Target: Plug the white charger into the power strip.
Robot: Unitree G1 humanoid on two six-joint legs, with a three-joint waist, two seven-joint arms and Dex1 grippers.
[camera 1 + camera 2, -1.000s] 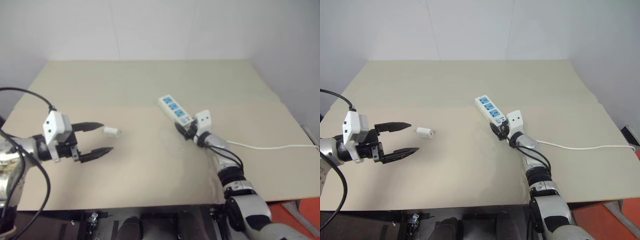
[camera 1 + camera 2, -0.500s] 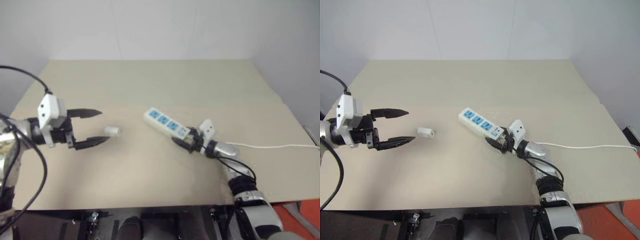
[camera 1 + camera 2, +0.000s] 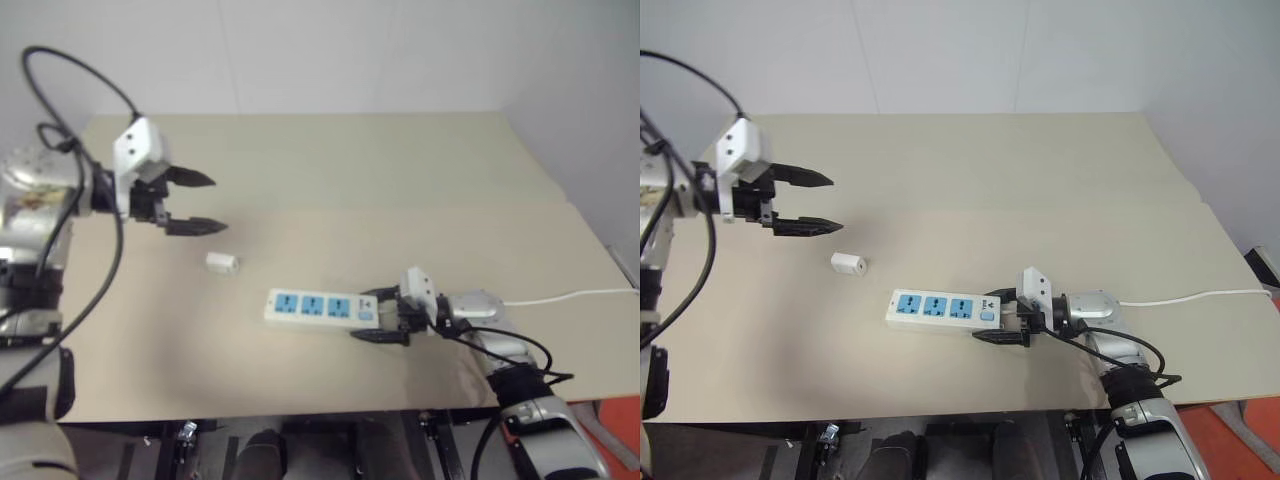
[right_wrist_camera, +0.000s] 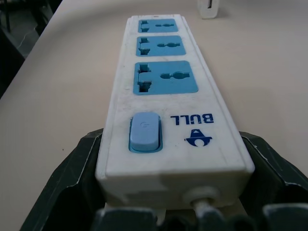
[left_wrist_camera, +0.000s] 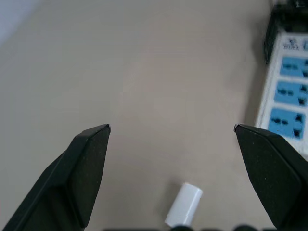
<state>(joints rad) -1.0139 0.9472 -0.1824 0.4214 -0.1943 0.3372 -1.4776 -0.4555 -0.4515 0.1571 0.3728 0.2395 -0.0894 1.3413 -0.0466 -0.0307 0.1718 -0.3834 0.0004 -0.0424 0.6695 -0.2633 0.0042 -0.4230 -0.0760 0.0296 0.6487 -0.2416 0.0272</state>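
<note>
Beige table [image 3: 1060, 170] | my right gripper [image 3: 1006, 316] clamps power strip [image 3: 940, 309] | left gripper [image 3: 820, 203] spread above white charger [image 3: 848, 263] left of strip | a careless descent may knock the charger aside

One white charger [image 3: 848, 263] just below the spread left claw [image 3: 820, 203], one power strip [image 3: 943, 310] clamped in the right claw [image 3: 1006, 316], three blue outlets.

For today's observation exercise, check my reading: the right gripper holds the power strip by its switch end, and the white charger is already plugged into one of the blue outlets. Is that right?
Not quite. The white charger is not plugged in: the right eye view shows it lying on the table, apart from the power strip. The right wrist view shows all three outlets empty. The right gripper does hold the strip by its switch end.
</note>
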